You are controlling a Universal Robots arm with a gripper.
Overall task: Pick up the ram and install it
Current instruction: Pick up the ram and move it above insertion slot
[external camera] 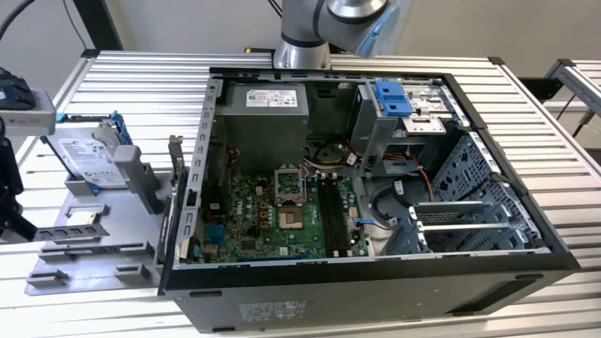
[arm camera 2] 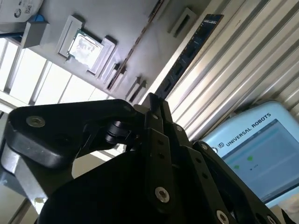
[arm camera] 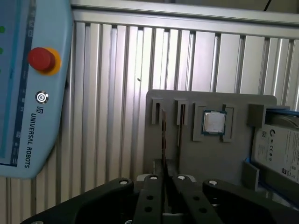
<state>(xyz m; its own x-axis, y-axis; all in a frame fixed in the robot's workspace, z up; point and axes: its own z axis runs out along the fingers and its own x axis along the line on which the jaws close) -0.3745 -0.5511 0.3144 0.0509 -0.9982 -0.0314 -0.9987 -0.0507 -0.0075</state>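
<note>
The ram point(arm camera 2: 187, 56) is a long, dark, slim stick that sticks out from my gripper's point(arm camera 2: 153, 105) black fingertips, and the gripper is shut on one end of it. In the first wrist view the ram point(arm camera: 163, 140) shows edge-on as a thin line running out from the gripper point(arm camera: 164, 179) over the grey parts tray point(arm camera: 196, 154). The arm's wrist end point(external camera: 19, 116) hangs at the exterior view's left edge, beside that tray point(external camera: 103, 239). The open computer case holds the motherboard point(external camera: 281, 211) with its black slots point(external camera: 331, 208), far from the gripper.
On the tray sit a small square silver chip point(arm camera: 214, 122) and a hard drive in a blue frame point(external camera: 89, 158). A light blue teach pendant point(arm camera: 28, 93) with a red button lies on the slatted metal table point(arm camera: 117, 70). The case walls point(external camera: 197, 176) rise around the motherboard.
</note>
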